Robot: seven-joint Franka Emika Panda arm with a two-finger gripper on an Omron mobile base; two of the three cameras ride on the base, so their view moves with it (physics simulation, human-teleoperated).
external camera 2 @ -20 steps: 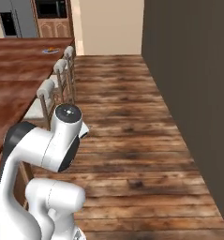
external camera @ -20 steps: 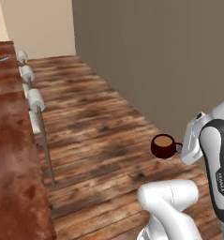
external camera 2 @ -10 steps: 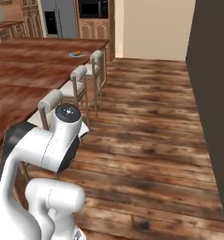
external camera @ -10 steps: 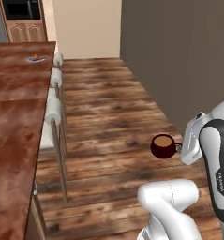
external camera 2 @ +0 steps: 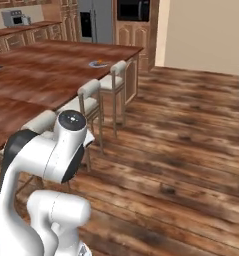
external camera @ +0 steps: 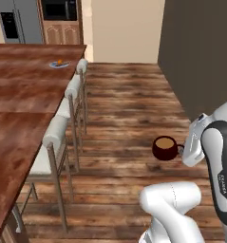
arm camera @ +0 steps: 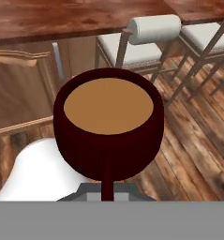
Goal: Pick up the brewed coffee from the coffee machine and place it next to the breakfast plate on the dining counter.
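Robot mid-carry | gripper closed on the handle of the brewed coffee, held upright above the wood floor | pickup done | breakfast plate waits far off on dining counter | placement remains

Your white, rounded robot arm

You see glossy white shells with dark grey joint bands, plus a round dark cap bearing small white markings.

The reddish-brown wooden table is carrying the breakfast plate near its far corner, with an orange piece on it. White-cushioned stools are standing along its edge on the plank floor.
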